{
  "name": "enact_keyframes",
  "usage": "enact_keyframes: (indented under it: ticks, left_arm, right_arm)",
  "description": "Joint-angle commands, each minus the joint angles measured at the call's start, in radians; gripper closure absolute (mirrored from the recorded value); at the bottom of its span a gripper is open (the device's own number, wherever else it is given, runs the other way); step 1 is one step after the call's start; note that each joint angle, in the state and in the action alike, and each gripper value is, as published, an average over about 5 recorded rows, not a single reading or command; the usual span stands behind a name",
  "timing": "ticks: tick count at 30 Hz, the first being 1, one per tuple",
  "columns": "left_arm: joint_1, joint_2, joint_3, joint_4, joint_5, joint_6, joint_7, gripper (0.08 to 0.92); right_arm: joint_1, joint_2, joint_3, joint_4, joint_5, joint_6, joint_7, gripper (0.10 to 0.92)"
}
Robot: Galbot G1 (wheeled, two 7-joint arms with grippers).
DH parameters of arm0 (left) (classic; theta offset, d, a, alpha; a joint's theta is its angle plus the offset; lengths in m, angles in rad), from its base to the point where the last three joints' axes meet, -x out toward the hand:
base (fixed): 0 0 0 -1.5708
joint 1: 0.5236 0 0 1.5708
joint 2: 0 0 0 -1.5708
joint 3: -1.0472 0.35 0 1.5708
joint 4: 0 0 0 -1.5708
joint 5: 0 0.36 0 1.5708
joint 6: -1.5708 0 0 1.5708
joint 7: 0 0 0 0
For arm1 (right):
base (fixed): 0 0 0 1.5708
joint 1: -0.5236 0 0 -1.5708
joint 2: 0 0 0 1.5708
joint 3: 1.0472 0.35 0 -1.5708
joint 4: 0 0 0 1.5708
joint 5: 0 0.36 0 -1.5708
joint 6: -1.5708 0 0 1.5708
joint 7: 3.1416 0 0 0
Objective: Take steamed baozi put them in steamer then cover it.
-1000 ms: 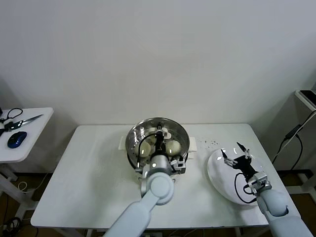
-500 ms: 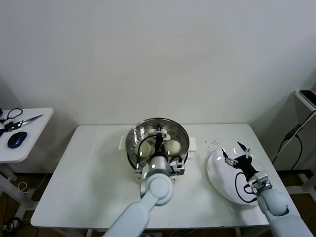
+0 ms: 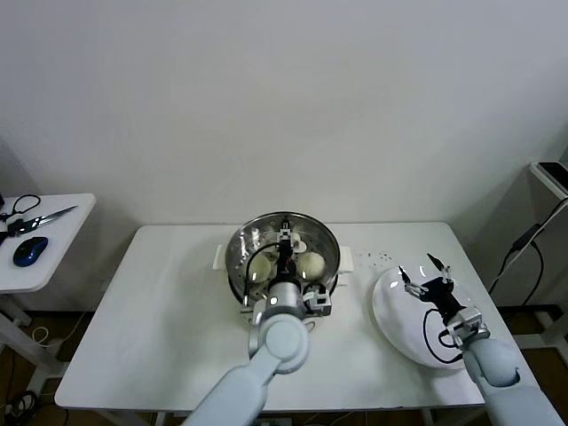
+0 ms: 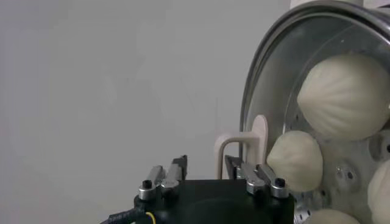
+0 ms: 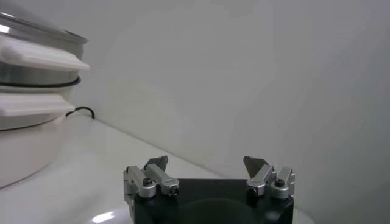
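Observation:
The steamer (image 3: 238, 266) stands at the table's middle back with the glass cover (image 3: 311, 232) sitting on it. Several cream-white baozi (image 3: 311, 264) lie inside under the glass and show in the left wrist view (image 4: 347, 97). My left gripper (image 3: 284, 241) hovers over the cover's centre. In its wrist view (image 4: 205, 165) the jaws stand apart, on either side of the cream-white bar handle (image 4: 259, 131), holding nothing. My right gripper (image 3: 424, 269) is open and empty above the white plate (image 3: 399, 324); its wrist view (image 5: 206, 163) shows the steamer's side (image 5: 30, 42) farther off.
Dark crumbs (image 3: 377, 258) dot the table between steamer and plate. A small side table at the far left holds scissors (image 3: 40, 216) and a blue mouse (image 3: 30, 250). A cable (image 3: 524, 244) hangs beyond the table's right edge.
My left gripper has opened a little and is still over the cover. The right arm has not moved.

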Motion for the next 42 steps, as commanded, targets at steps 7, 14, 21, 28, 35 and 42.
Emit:
enact_keyframes:
  ticks: [7,14,21,28,35,42]
  left_arm:
    - [0.049,0.134,0.006,-0.177,-0.089,0.049,0.031,0.325]
    - [0.111,0.188,-0.034,-0.291,-0.124,0.049,0.043,0.183]
    - [0.219,0.287,-0.086,-0.429,-0.237,0.043,0.015,0.177]
    - [0.292,0.349,-0.253,-0.513,-0.492,-0.093,-0.256,0.177]
    - [0.524,0.318,-0.556,-0.519,-1.005,-0.369,-0.486,0.177]
    - [0.712,0.183,-0.825,-0.483,-1.451,-0.682,-0.504,0.177]
  right_arm:
    - [0.01,0.004,0.0,0.009,-0.012,-0.046,0.014,0.203]
    - [0.018,0.005,-0.004,0.028,-0.022,-0.099,0.023,0.203]
    - [0.021,0.003,0.0,0.047,0.016,-0.125,0.018,0.203]
    - [0.007,0.009,0.005,0.054,0.02,-0.123,0.022,0.203]
    - [-0.033,0.011,0.039,0.072,0.013,-0.107,0.015,0.203]
    - [-0.084,0.025,0.075,0.112,0.026,-0.099,-0.003,0.203]
